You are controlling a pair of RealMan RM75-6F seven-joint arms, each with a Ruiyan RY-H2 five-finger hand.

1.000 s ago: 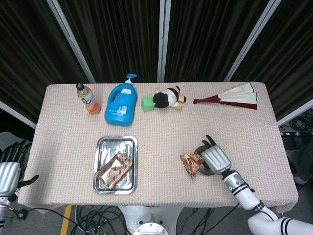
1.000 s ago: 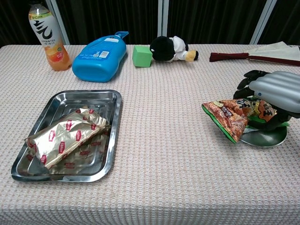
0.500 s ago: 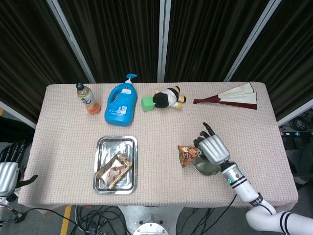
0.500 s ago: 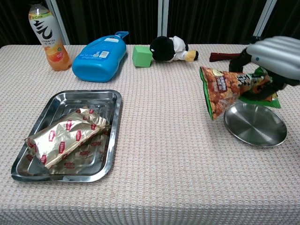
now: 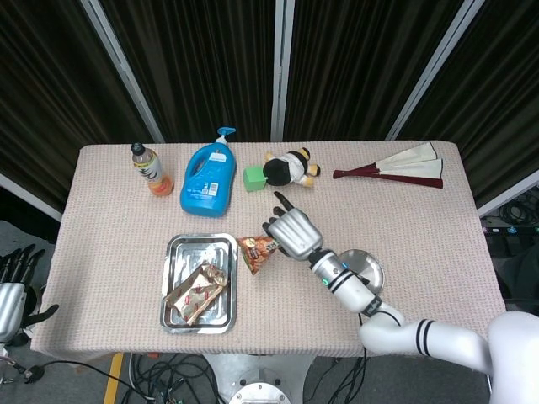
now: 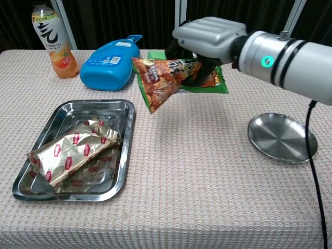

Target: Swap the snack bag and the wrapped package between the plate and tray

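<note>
My right hand (image 5: 291,232) (image 6: 207,36) grips the orange-and-green snack bag (image 5: 257,251) (image 6: 166,78) in the air, just right of the steel tray (image 5: 178,252) (image 6: 119,106). The gold wrapped package (image 5: 196,291) (image 6: 75,150) with red marks lies inside that tray. The round metal plate (image 5: 369,268) (image 6: 281,137) sits bare on the table's right side, behind the arm in the head view. My left hand (image 5: 15,282) is open, off the table's left edge, holding nothing.
Along the back of the table stand an orange drink bottle (image 5: 150,170), a blue pump bottle (image 5: 210,178) on its side, a green block (image 5: 253,179), a plush toy (image 5: 290,167) and a folded fan (image 5: 396,168).
My right hand lifted the snack bag off the plate and carried it left across the table to beside the tray. The plate now lies bare.
</note>
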